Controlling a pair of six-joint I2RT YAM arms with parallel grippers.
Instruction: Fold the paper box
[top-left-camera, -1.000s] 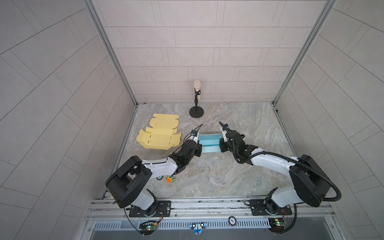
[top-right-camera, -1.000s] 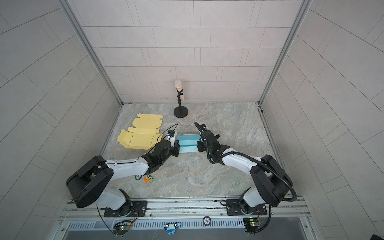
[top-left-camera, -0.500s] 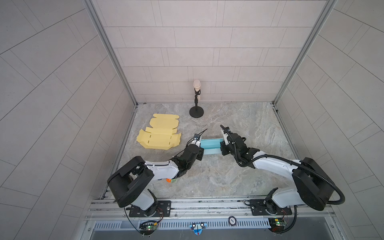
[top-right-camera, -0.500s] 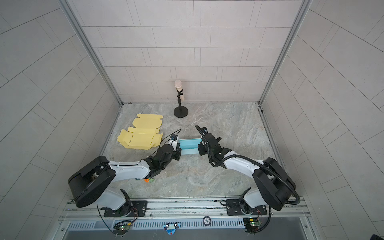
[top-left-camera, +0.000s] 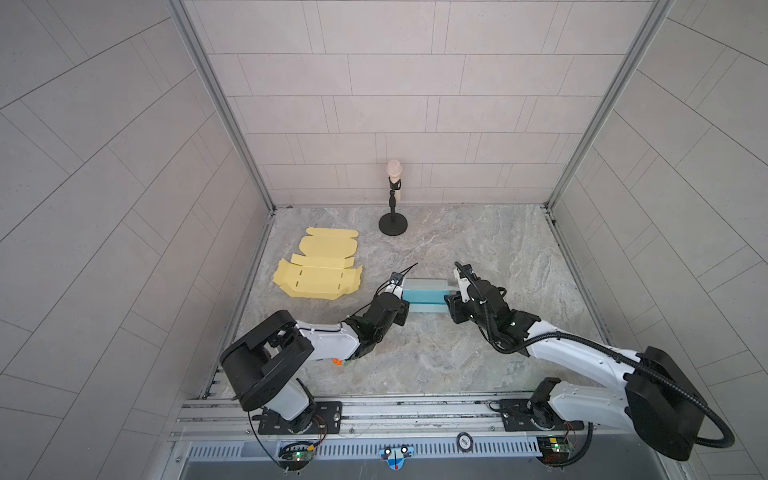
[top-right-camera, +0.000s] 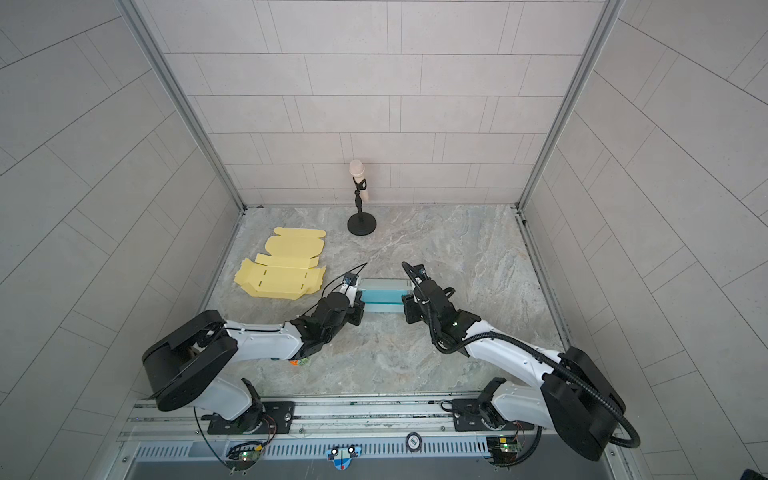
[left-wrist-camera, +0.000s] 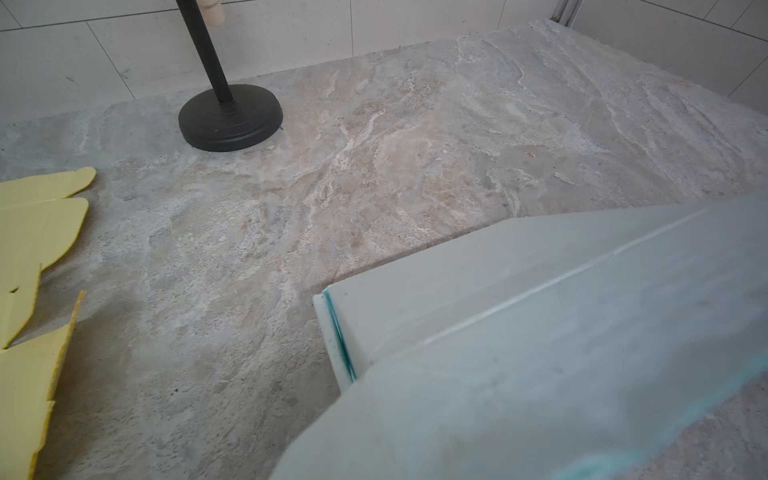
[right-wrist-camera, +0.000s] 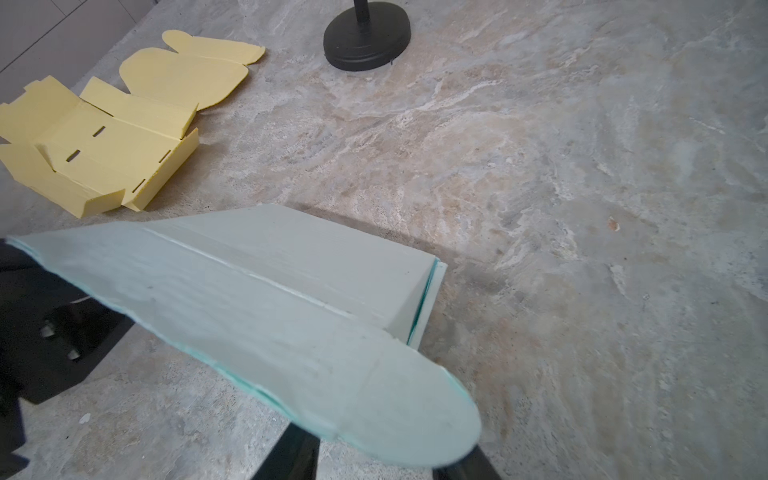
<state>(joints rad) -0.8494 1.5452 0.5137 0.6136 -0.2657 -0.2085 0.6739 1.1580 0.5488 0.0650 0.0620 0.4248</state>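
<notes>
The pale teal paper box (top-left-camera: 426, 293) (top-right-camera: 384, 293) lies mid-table, partly folded, with a rounded flap sticking out at each end. My left gripper (top-left-camera: 402, 308) (top-right-camera: 357, 309) is at its left end. In the left wrist view the box's flap (left-wrist-camera: 540, 395) hides the jaws, so no grip shows. My right gripper (top-left-camera: 451, 307) (top-right-camera: 409, 307) is at the right end. In the right wrist view its dark fingers (right-wrist-camera: 291, 457) stand wide apart, open, under the box's flap (right-wrist-camera: 353, 382).
A flat yellow box blank (top-left-camera: 320, 270) (top-right-camera: 282, 270) (right-wrist-camera: 104, 137) lies at the back left. A black microphone stand (top-left-camera: 392, 224) (top-right-camera: 361, 224) (left-wrist-camera: 230, 118) stands near the back wall. A small orange and green item (top-left-camera: 340, 362) lies under the left arm.
The right gripper's jaws have spread apart at the box's right end. The box and both grippers have shifted slightly toward the front of the table.
</notes>
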